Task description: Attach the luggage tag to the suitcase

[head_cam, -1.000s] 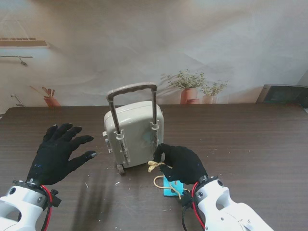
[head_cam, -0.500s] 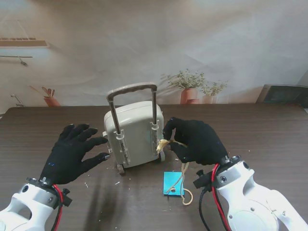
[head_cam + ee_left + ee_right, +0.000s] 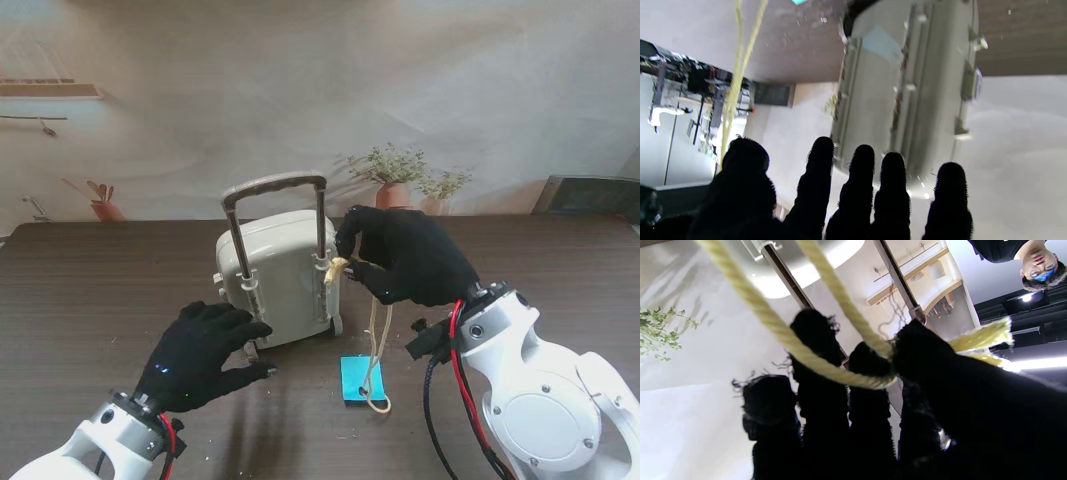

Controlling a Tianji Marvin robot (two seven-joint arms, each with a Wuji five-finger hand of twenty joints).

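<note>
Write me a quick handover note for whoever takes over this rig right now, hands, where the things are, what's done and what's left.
Right hand: shut on the rope of the luggage tag, pinching its frayed end beside the right post of the suitcase handle.
Left hand: open, holding nothing, fingers spread close to the suitcase on its near left side.
Suitcase stands upright on the table, handle extended.
Blue tag lies flat on the table just nearer to me than the suitcase, rope rising from it to the right hand.
Done: rope picked up.
Left: pass it around the handle and secure it.
</note>
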